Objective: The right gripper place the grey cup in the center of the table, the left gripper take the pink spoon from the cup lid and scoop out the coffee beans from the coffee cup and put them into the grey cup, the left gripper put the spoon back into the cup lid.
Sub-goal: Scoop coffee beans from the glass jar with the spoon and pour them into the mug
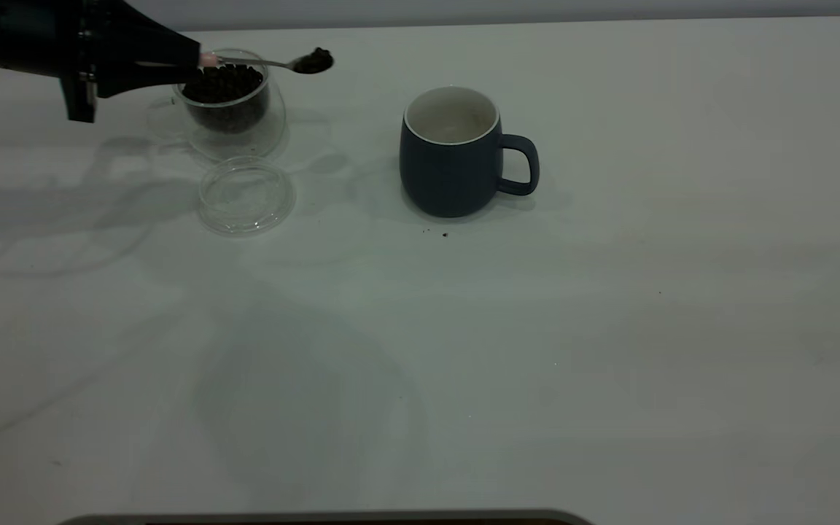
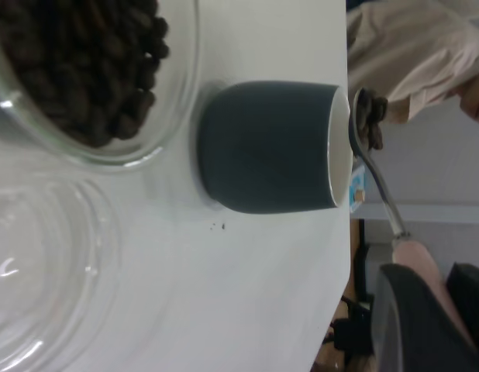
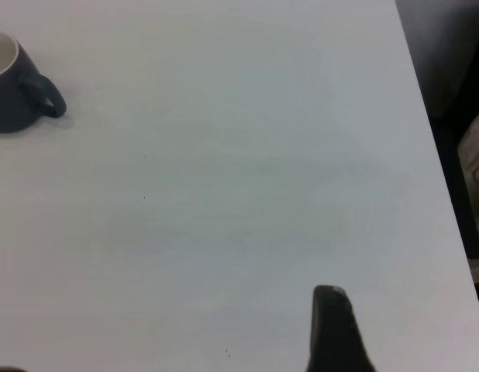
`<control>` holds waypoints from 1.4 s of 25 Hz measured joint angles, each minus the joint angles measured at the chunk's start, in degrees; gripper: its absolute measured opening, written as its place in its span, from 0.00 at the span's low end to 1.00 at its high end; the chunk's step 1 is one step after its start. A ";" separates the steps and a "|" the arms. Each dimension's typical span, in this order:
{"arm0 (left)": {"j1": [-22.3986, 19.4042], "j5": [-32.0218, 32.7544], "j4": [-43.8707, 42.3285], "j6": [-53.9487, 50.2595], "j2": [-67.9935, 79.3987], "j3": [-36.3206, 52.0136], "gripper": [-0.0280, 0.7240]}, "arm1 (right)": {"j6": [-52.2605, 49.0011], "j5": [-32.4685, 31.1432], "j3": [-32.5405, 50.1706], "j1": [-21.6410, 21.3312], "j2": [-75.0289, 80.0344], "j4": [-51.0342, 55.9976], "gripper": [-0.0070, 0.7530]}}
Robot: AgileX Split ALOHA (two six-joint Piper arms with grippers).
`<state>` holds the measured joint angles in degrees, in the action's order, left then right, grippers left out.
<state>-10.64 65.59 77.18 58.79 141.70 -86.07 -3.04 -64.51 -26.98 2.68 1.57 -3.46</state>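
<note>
The pink spoon, metal bowl heaped with dark coffee beans, hangs level above the coffee cup, its pale handle clenched in the left gripper. The grey cup stands mid-table, the cup lid near. The right gripper's grip: cannot tell.

I see my left tool above the glass cup, clamped on the pink handle of the spoon. The spoon lies level, its bowl carrying beans and reaching past the cup's rim toward the mug. The glass cup holds a heap of beans. The lid lies flat on the bench just in front of the glass cup, nothing on it. The mug stands upright, handle pointing right. Dark specks lie before it.
</note>
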 joint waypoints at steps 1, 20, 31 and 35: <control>0.42 0.00 0.00 0.00 0.00 0.00 0.19 | 0.00 0.00 0.00 0.00 0.00 0.00 0.66; 4.21 0.00 2.79 -0.34 0.00 0.00 0.19 | 0.00 0.00 0.00 0.00 0.00 0.00 0.66; 7.53 0.00 2.86 -0.38 0.00 0.00 0.19 | 0.00 0.00 0.00 0.00 0.00 0.00 0.66; 9.48 -0.75 2.86 -0.38 0.00 0.00 0.19 | 0.00 0.00 0.00 0.00 0.00 0.00 0.66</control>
<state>-1.15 64.85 80.04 58.41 141.70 -86.07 -3.04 -64.51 -26.98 2.68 1.57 -3.46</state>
